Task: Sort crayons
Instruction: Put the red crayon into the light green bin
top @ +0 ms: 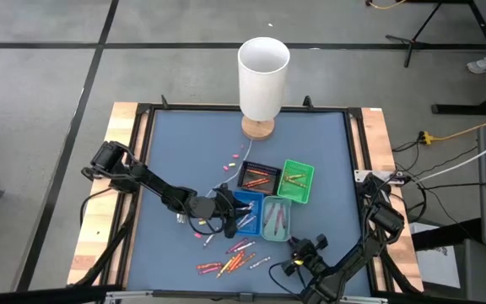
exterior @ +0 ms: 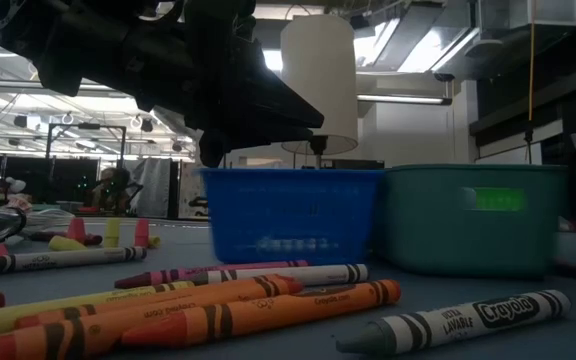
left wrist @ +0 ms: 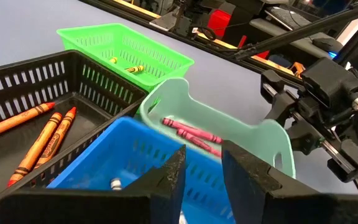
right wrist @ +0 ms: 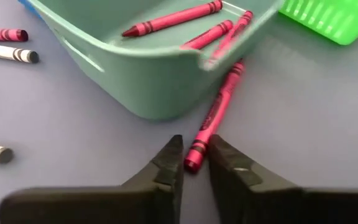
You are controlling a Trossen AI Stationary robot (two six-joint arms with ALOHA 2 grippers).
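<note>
R gripper [right wrist: 194, 163]: fingers pinching the tip of a pink-red crayon [right wrist: 215, 116] lying on the desk beside the teal tray [right wrist: 135, 74]. L gripper [left wrist: 201, 171] hovers over the blue tray [left wrist: 123, 155], fingers slightly spread, empty. Approx half done: trays hold some crayons, loose crayons [top: 230, 262] remain at desk's front.

Four trays crowd together around the blue tray [top: 247, 211]; loose crayons [top: 230, 263] litter the mat before it, my right gripper [top: 300, 253] nearby.
</note>
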